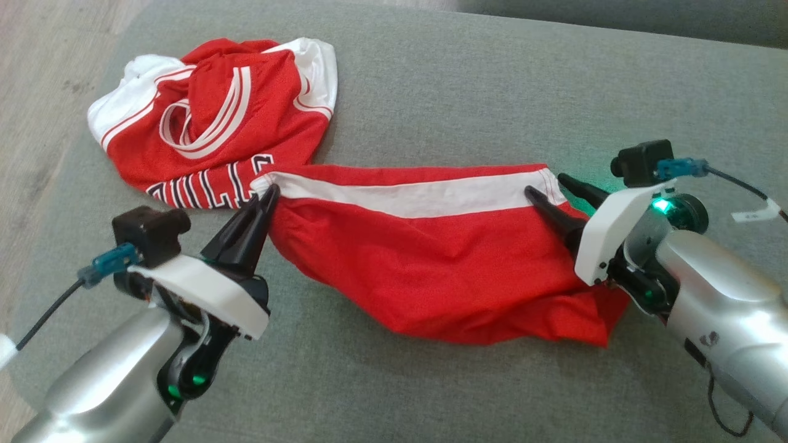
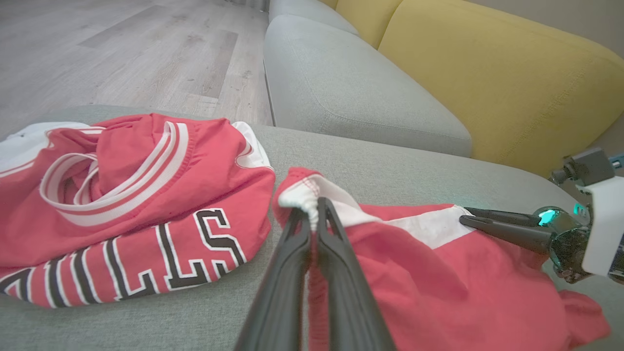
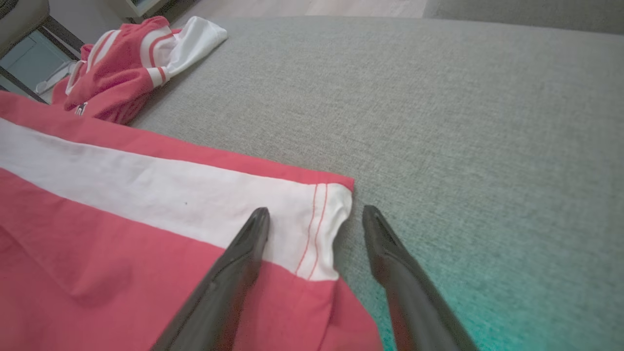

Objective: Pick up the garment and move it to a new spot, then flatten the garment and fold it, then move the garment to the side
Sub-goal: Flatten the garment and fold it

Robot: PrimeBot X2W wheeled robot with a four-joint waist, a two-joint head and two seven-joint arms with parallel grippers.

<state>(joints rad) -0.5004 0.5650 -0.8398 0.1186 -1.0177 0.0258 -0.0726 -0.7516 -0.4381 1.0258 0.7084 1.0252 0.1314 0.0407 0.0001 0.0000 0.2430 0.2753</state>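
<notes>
The garment is a pair of red shorts with a white side stripe, stretched across the grey cushion. My left gripper is shut on its left white-hemmed corner, which bunches between the fingertips in the left wrist view. At the right corner my right gripper stands open. In the right wrist view one finger rests over the white stripe and the other over bare cushion, with the hem corner between them. The rest of the shorts lies slack and wrinkled toward me.
A crumpled red and white jersey with black lettering lies at the far left of the grey cushion. Wooden floor runs beyond the left edge. A second grey seat and a yellow backrest lie behind.
</notes>
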